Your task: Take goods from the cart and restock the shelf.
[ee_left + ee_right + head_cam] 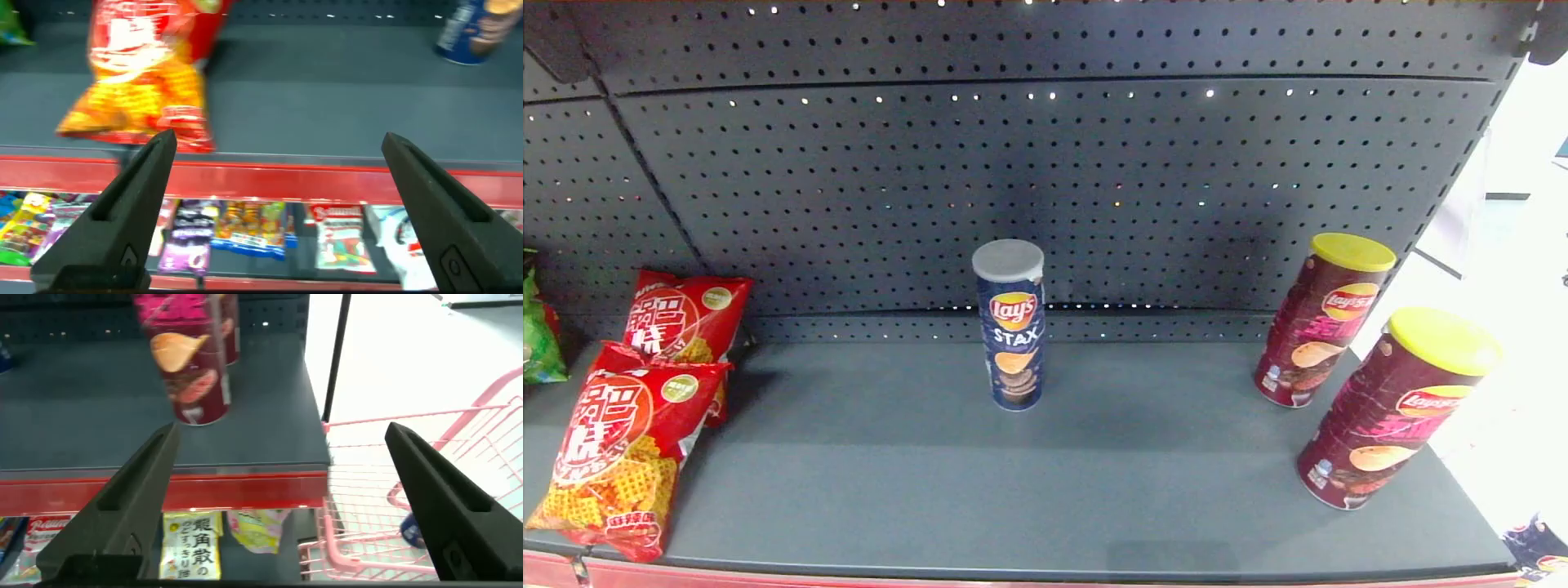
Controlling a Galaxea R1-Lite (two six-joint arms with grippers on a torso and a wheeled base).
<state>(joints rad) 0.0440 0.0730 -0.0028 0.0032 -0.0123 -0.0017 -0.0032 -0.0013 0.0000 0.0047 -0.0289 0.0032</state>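
Standing upright on the shelf [1094, 490], near its back: blue can [1009, 327], grey lid on. Used as the reference below.

Behind the blue can: pegboard [1013, 180], close to it.

Right of the blue can, well apart: two maroon cans with yellow lids, both upright.
- Rear maroon can [1323, 318] stands about as deep on the shelf as the blue can.
- Front maroon can [1401, 408] is further right and nearer the shelf's front edge, just beside the rear one.

Left of the blue can, well apart: two red bags.
- Rear red bag [686, 318] leans on the pegboard.
- Front red bag [613, 457] overlaps it and reaches almost to the front edge.
- Further left still is a green bag [538, 335], cut off by the frame.

Below and forward of the blue can, under the red lip [327, 175]: small packets [245, 229] on a lower tier.

Cart [441, 490]: pink wire, lower than the blue can and past the shelf's maroon-can end. A blue item [413, 531] shows through the wires; cannot identify it.

Left gripper [279, 137]: jaws released, spread wide, nothing between them. It is forward of the lip, on the red-bag side of the blue can.

Right gripper [283, 428]: jaws released, spread wide, empty. It is forward of the lip, on the maroon-can side.
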